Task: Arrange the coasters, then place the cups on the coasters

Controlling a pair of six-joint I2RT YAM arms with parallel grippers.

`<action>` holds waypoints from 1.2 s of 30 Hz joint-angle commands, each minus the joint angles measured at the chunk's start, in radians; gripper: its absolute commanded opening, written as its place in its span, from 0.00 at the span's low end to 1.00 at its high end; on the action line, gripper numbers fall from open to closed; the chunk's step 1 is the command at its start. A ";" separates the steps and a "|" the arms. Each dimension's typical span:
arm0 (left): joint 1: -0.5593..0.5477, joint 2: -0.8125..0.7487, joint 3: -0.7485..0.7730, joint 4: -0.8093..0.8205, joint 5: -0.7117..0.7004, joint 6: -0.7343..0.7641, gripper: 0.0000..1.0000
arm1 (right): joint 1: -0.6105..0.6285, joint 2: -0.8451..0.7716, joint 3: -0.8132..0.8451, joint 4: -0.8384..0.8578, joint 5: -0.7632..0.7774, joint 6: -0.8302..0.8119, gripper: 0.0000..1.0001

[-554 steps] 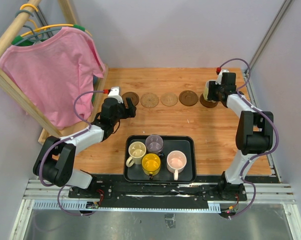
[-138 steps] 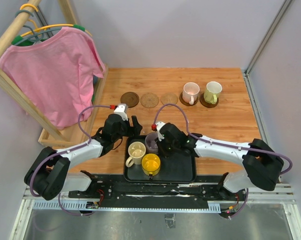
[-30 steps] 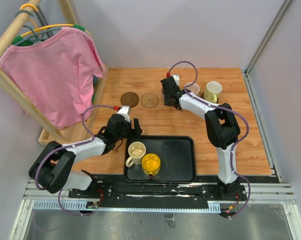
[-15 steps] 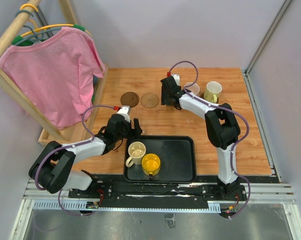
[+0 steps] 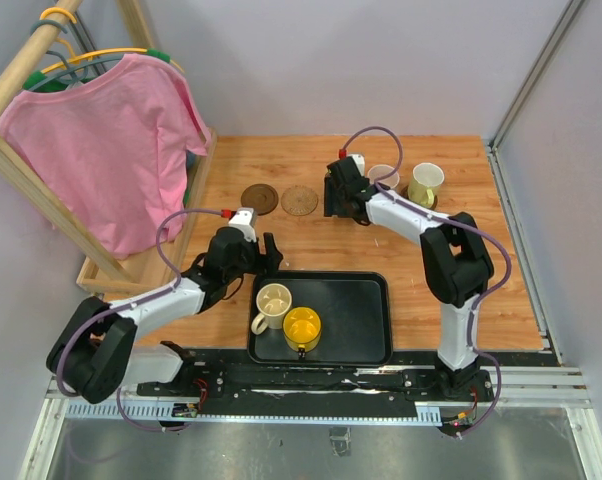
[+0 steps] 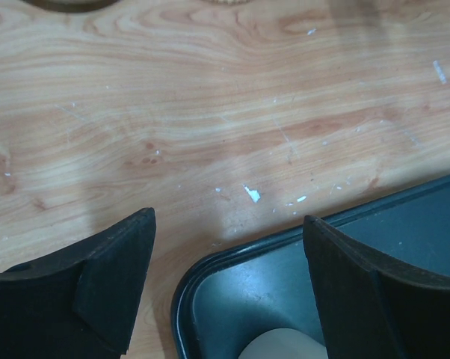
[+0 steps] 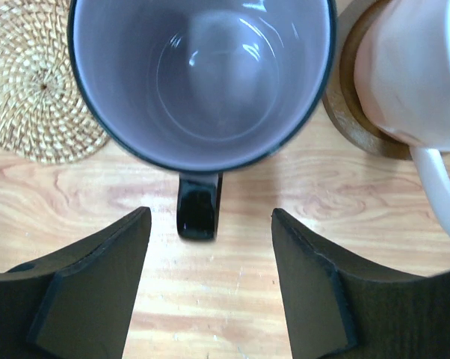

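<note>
Starting at the near edge: what does the black tray (image 5: 356, 320) hold? (Inspector)

Two cups, both upright. The yellow cup (image 5: 302, 327) is nearest and the cream cup (image 5: 273, 300) is just behind it, to the left. (Assistant)

Left gripper (image 6: 229, 219)? (Inspector)

Jaws wide apart, nothing between them. It hangs over the tray's far-left corner, and the cream cup's rim just shows at the bottom of the wrist view. (Assistant)

Farther out, the row? (Inspector)

From the left, a dark brown coaster (image 5: 260, 197) and a tan coaster (image 5: 299, 200), both bare and a little apart. Next is the grey-purple cup (image 7: 202, 75), upright, with its handle pointing at the gripper. The right arm hides it in the top view, and the cup itself covers whatever it stands on. (Assistant)

Right gripper (image 7: 209, 224)? (Inspector)

Fingers (image 7: 90, 299) spread, one on either side of the handle. Table shows in both gaps, so no contact. (Assistant)

Beyond that? (Inspector)

The pink cup (image 5: 383, 178) is on a second dark brown coaster (image 7: 352, 112), close beside the grey-purple cup. The pale yellow-green cup (image 5: 426, 182) is on a third dark coaster (image 5: 417, 204) at the row's right end. A pink shirt (image 5: 111, 150) hangs on a rack at the far left. (Assistant)
</note>
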 commanded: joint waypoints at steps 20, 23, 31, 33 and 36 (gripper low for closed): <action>-0.087 -0.507 0.116 -0.632 0.102 -0.126 1.00 | 0.006 -0.529 -0.392 0.020 -0.055 -0.059 0.97; -0.153 -0.490 0.153 -0.714 0.057 -0.171 1.00 | 0.002 -0.566 -0.412 0.025 -0.052 -0.074 0.99; -0.333 -0.413 0.208 -0.944 -0.102 -0.346 1.00 | -0.032 -0.655 -0.479 0.032 -0.055 -0.094 0.99; -0.355 -0.404 0.214 -0.981 -0.129 -0.377 1.00 | -0.040 -0.680 -0.506 0.048 -0.067 -0.093 0.99; -0.381 -0.398 0.219 -1.016 -0.155 -0.413 1.00 | -0.045 -0.716 -0.549 0.074 -0.076 -0.091 0.99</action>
